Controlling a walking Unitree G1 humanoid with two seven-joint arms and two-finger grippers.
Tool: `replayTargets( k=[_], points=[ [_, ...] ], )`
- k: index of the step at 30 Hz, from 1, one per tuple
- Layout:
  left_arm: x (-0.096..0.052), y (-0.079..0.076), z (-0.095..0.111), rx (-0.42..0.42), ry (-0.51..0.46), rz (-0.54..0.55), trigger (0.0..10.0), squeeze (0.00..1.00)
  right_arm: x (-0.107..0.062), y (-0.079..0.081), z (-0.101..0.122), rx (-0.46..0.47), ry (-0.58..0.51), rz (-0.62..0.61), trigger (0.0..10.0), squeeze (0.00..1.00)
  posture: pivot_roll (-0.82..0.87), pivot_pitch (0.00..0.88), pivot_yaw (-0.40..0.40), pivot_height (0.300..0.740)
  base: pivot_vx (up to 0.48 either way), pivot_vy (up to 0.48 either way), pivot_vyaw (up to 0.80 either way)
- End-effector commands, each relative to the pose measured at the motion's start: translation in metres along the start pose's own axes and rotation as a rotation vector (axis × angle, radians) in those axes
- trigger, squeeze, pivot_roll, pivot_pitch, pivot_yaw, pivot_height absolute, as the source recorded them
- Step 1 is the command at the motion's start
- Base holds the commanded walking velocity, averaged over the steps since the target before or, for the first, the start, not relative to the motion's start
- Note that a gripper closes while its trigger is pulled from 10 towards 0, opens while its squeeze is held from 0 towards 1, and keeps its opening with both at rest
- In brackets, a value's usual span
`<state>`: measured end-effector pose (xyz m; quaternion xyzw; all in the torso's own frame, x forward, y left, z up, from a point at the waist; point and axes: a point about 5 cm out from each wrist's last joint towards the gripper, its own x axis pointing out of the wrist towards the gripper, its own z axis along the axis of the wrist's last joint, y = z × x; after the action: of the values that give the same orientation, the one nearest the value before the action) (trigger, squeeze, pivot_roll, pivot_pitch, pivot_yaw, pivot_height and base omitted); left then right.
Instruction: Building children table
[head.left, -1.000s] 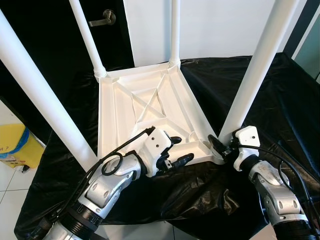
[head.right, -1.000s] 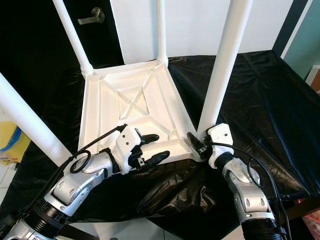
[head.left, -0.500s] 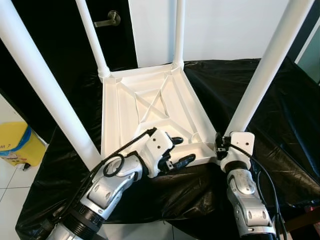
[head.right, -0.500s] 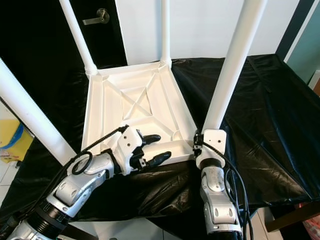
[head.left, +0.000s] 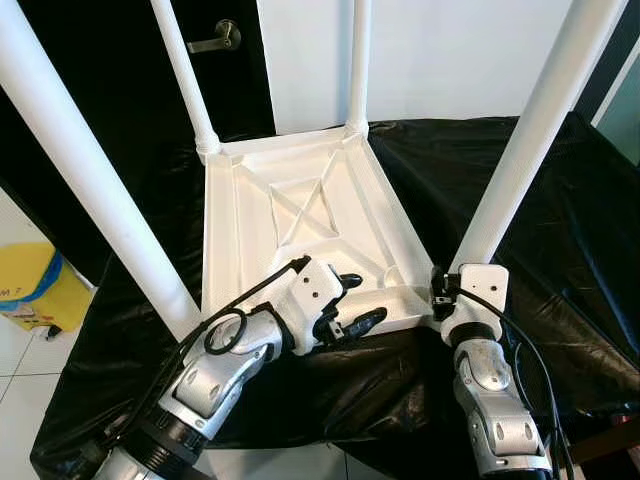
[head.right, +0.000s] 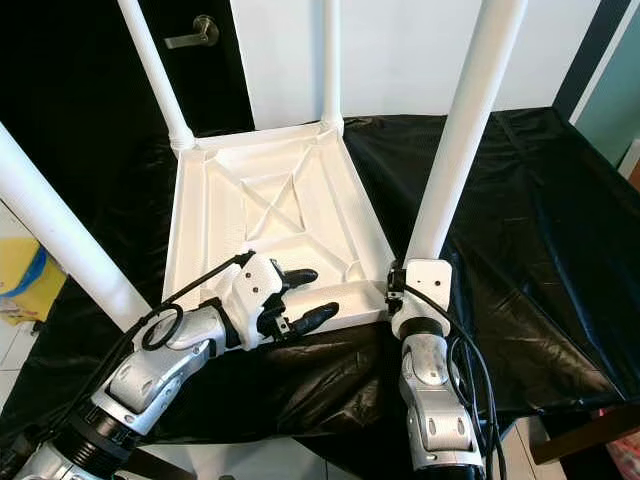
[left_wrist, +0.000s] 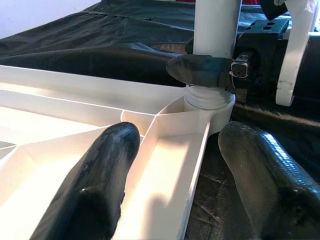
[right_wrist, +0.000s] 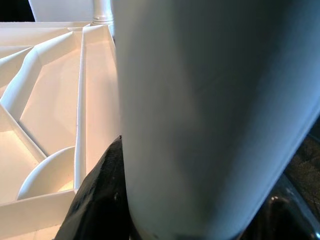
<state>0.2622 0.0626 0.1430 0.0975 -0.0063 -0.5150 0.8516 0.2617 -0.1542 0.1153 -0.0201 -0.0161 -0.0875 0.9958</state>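
Observation:
The white children's table (head.left: 300, 215) lies upside down on black cloth, its four legs pointing up. My left gripper (head.left: 360, 300) is open and straddles the near rim of the tabletop, one finger (left_wrist: 95, 185) inside the rim and the other (left_wrist: 270, 170) outside over the cloth. At the near right corner, my right gripper (head.left: 440, 295) is shut on the base of the near right leg (head.left: 520, 150), just above its socket. In the right wrist view the leg (right_wrist: 210, 100) sits between the black fingers (right_wrist: 97, 200).
The near left leg (head.left: 90, 170), far left leg (head.left: 185, 80) and far right leg (head.left: 358, 60) stand tall around the arms. Black cloth (head.left: 560, 230) covers the work surface. A yellow bin (head.left: 35, 290) stands on the floor at left, a dark door (head.left: 215, 40) behind.
My right forearm has swung from the right to straight below the leg, with the gripper staying at the leg's base. The camera shifted slightly. The left gripper has held still.

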Motion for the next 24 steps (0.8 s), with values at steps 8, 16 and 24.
replayTargets(
  k=[8,16,24],
  points=[
    [-0.003,0.004,-0.003,0.014,0.013,-0.048,10.0,0.00,-0.004,-0.020,-0.003,0.000,-0.013,0.054,10.0,1.00,-0.18,0.030,0.027,0.740,0.000,0.000,0.00],
    [-0.002,0.006,-0.001,0.027,0.015,-0.062,10.0,0.00,-0.007,-0.032,0.005,-0.001,-0.072,0.217,10.0,1.00,-0.19,0.034,0.048,0.740,0.000,0.000,0.00],
    [-0.004,0.002,-0.001,0.035,0.019,-0.095,10.0,0.00,-0.008,-0.040,0.003,-0.033,-0.049,0.518,10.0,0.00,-0.19,0.051,0.071,0.740,0.000,0.000,0.00]
  ],
)
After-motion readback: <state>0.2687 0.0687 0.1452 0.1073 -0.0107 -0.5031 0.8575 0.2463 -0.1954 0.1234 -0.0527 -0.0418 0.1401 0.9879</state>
